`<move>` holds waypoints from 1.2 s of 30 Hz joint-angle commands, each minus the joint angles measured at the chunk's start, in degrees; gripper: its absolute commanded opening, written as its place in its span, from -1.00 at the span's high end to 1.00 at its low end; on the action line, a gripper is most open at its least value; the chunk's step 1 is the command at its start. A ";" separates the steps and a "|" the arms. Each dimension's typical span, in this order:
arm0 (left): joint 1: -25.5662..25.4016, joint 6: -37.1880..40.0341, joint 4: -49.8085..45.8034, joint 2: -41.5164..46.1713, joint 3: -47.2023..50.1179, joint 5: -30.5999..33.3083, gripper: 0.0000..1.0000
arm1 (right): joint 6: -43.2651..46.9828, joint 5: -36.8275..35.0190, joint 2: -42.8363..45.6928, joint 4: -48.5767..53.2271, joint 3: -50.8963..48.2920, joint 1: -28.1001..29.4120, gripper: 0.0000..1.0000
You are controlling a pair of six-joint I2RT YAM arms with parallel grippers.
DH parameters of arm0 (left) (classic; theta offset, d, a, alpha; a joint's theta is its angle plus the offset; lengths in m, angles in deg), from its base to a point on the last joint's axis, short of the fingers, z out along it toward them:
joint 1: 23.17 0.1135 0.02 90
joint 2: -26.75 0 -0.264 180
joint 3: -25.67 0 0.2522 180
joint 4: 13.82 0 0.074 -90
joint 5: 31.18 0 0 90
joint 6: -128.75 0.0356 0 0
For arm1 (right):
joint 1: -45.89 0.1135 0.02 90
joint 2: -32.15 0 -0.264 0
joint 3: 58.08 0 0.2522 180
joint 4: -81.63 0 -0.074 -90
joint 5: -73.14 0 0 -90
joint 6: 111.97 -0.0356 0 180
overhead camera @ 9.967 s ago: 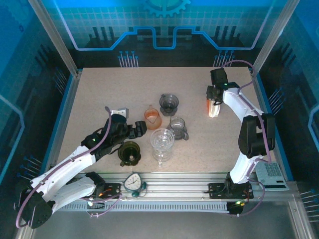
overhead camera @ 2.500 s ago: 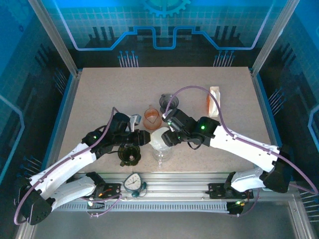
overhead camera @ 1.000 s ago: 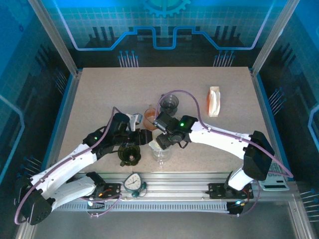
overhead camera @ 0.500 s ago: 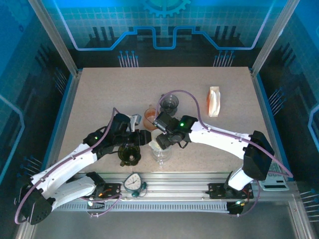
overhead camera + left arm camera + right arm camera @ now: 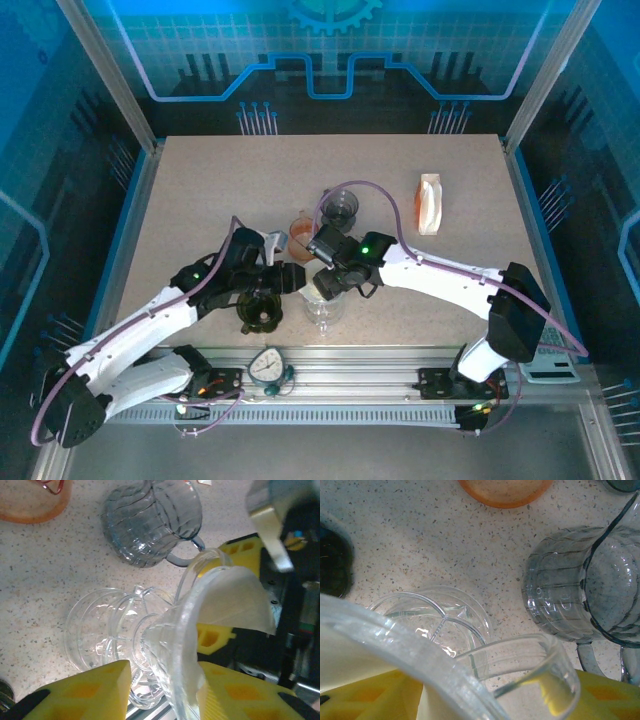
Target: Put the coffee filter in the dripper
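The dripper [image 5: 322, 306] is a clear glass cone with ribbed walls, a loop handle at the rim and a round foot. It stands on a clear glass server on the speckled table [image 5: 200, 200], at about 6 o'clock from the table's middle, near the front edge. The coffee filter [image 5: 235, 600] is a white paper cone, opened out. In the left wrist view its narrow end reaches into the dripper's mouth from the 3 o'clock side, and its wide edge stands outside the rim.

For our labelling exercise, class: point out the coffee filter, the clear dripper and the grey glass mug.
coffee filter [image 5: 232, 597], left wrist view, on its white paper wall.
clear dripper [image 5: 173, 650], left wrist view, on its glass rim.
grey glass mug [image 5: 150, 525], left wrist view, on its ribbed side.
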 commanded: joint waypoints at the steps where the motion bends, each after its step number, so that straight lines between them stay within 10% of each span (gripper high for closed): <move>1: -0.18 0.42 -0.46 0.63 -0.41 1.07 0.32 | -0.84 -1.10 -0.93 0.77 0.12 0.31 -0.33; 9: -0.21 0.34 -0.02 2.10 -0.93 -1.97 -0.05 | -0.89 -1.15 -0.75 0.80 0.30 0.33 -0.33; 21: -0.60 0.41 -1.09 1.02 0.26 -4.97 0.51 | -1.10 -0.89 0.10 0.11 0.41 0.09 -0.34; 36: -0.66 0.59 -0.79 0.57 0.78 -3.83 0.53 | -0.85 1.57 5.41 0.52 3.29 -1.71 -0.39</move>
